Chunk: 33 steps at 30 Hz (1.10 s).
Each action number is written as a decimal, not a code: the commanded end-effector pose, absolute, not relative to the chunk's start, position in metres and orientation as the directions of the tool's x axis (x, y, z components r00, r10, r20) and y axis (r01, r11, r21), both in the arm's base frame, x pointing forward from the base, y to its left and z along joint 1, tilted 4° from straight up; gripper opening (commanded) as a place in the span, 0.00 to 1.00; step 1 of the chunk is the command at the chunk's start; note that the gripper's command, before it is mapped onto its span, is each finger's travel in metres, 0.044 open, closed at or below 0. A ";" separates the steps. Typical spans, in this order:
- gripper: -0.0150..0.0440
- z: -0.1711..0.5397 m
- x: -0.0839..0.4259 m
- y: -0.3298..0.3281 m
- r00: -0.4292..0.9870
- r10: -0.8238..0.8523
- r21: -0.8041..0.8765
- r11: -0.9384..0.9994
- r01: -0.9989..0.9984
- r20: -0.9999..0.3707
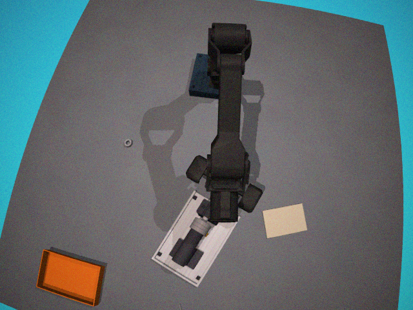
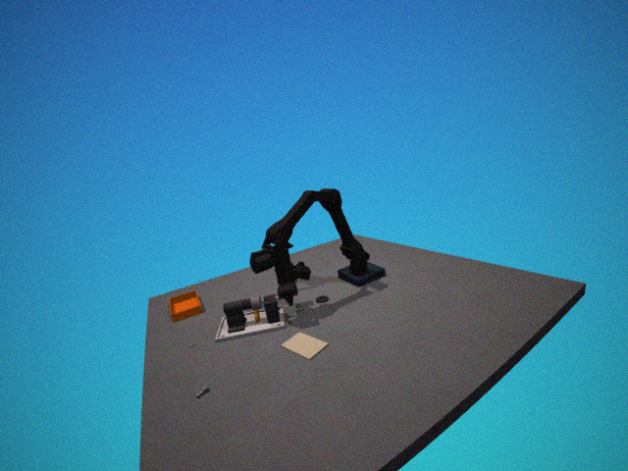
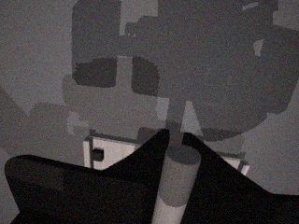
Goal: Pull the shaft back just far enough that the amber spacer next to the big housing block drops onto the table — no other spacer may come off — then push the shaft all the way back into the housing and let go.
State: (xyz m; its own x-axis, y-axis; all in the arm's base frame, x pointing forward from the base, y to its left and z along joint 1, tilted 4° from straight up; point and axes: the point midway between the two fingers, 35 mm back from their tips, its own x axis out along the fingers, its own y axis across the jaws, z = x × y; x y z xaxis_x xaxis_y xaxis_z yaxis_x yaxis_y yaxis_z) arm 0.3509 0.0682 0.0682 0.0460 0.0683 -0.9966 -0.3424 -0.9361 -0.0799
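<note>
Between the gripper's fingertips [image 1: 213,221] [image 2: 289,300], clenched on it near its end, a smooth grey shaft [image 1: 204,218] [image 2: 262,301] [image 3: 175,182] lines up with the dark support block [image 1: 202,208] [image 2: 272,309] and the thick dark housing [image 1: 190,247] [image 2: 236,306]. Pale grey spacers [image 1: 200,226] [image 2: 255,301] sit beside the housing. Below them, the amber spacer [image 1: 206,234] [image 2: 257,316] shows upright over the white base plate [image 1: 218,240] [image 2: 253,330] [image 3: 114,149], seemingly already off the shaft. The push home appears to be the step in hand.

The shaft looks rigid and probably slick, its weight uncertain; a firm grip on the protruding end and a straight push along its axis should suit it, since a tilt could bind it in the block. The spacers look stiff but loose enough to slide.

The arm covers much of the shaft from above, while the wrist view cuts off its lower part. Whether the amber spacer touches the plate, and how deep the shaft sits, cannot be told. Beyond stands an orange tray [image 1: 40,272] [image 2: 188,314].
</note>
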 end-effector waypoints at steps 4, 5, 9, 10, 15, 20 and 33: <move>0.25 0.070 0.356 0.065 0.057 0.062 -0.078 -0.937 -0.342 -0.996; 0.25 0.070 0.357 0.065 0.057 0.062 -0.078 -0.937 -0.342 -0.996; 0.25 0.070 0.358 0.065 0.057 0.062 -0.078 -0.937 -0.342 -0.996; 0.25 0.070 0.359 0.064 0.057 0.062 -0.078 -0.937 -0.342 -0.996; 0.25 0.070 0.361 0.064 0.057 0.062 -0.078 -0.937 -0.342 -0.996; 0.25 0.070 0.362 0.063 0.057 0.062 -0.078 -0.937 -0.342 -0.996; 0.25 0.070 0.367 0.061 0.057 0.062 -0.078 -0.937 -0.342 -0.996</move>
